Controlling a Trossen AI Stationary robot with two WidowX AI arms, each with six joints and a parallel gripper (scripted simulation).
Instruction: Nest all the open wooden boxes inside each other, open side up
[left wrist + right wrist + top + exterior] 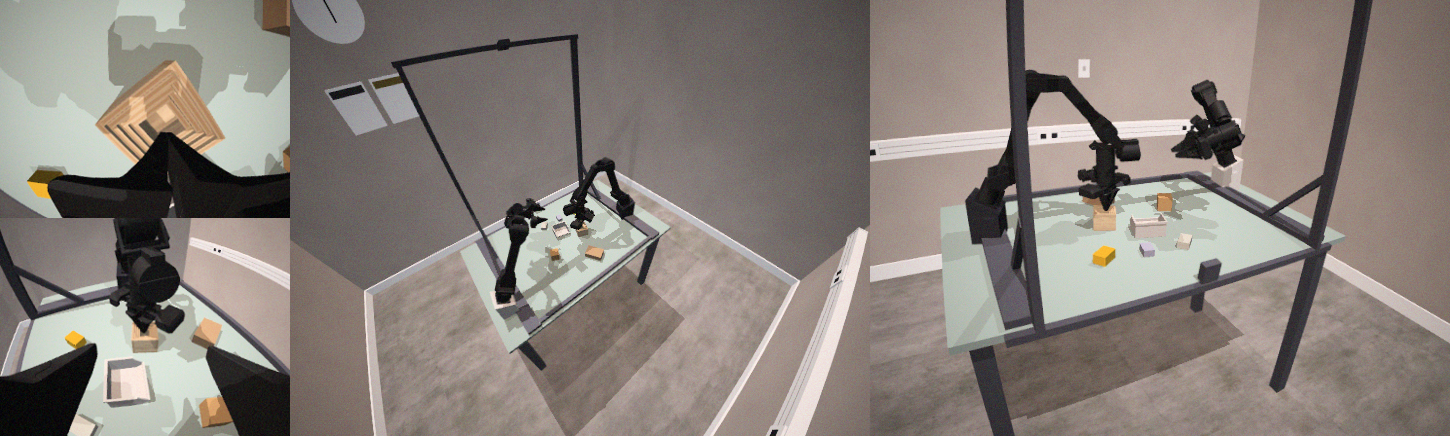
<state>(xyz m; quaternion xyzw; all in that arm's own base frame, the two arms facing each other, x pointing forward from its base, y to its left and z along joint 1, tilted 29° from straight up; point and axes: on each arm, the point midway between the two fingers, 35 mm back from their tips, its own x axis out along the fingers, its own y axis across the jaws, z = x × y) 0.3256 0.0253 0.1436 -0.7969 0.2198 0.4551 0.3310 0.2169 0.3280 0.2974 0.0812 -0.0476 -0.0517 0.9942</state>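
- where to find the nested, square, tan wooden boxes (583, 232) (1104, 221) (204, 112) (145, 346)?

- flat on the table, mouths up; cornerwise in the left wrist view, with no clear long axis.

- and the left gripper (576, 225) (1107, 209) (164, 137) (144, 332)?

- right over them, fingers together, gripping nothing. right gripper (545, 214) (1175, 151) (152, 347): well apart from them, fingers wide.

- in the way?

- between the two, a pale open box (562, 237) (1148, 228) (126, 402); near the stack, a yellow block (1104, 256) (39, 187) (75, 339).

Nested boxes (1104, 221) (199, 104) (145, 346) look like lt. wood w/ matt grain; tabletop (490, 260) (1070, 290) (49, 58) (54, 327) smooth, matt.
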